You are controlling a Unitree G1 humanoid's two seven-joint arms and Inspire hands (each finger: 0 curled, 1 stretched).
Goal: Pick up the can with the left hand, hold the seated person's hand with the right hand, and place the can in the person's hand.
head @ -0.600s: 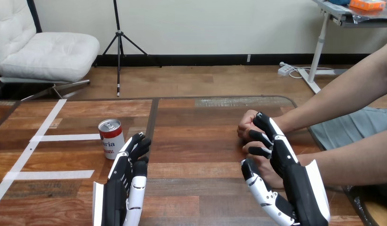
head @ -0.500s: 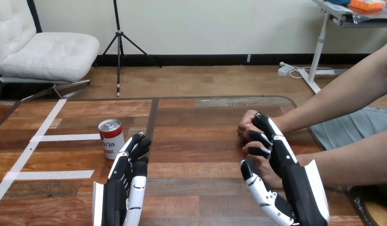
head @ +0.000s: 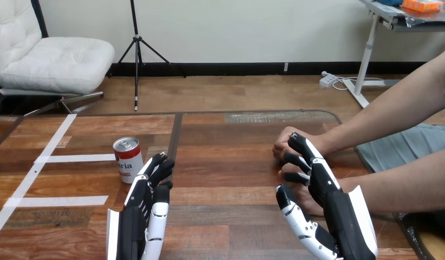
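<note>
Likely light, stiff and slick, the can (head: 128,158) toward the table's (head: 226,168) left edge suits a mid-wall grip. The left hand (head: 145,205) lies straight-fingered beside it. The right hand (head: 338,214) does not grip the person's hand (head: 284,144).

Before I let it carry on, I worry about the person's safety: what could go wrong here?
The left hand lies open beside the upright can, not round it; a sideways nudge could tip it. The right hand is over the person's hands; pressing down might pinch them. The far one looks fisted, leaving no palm for the can.
</note>
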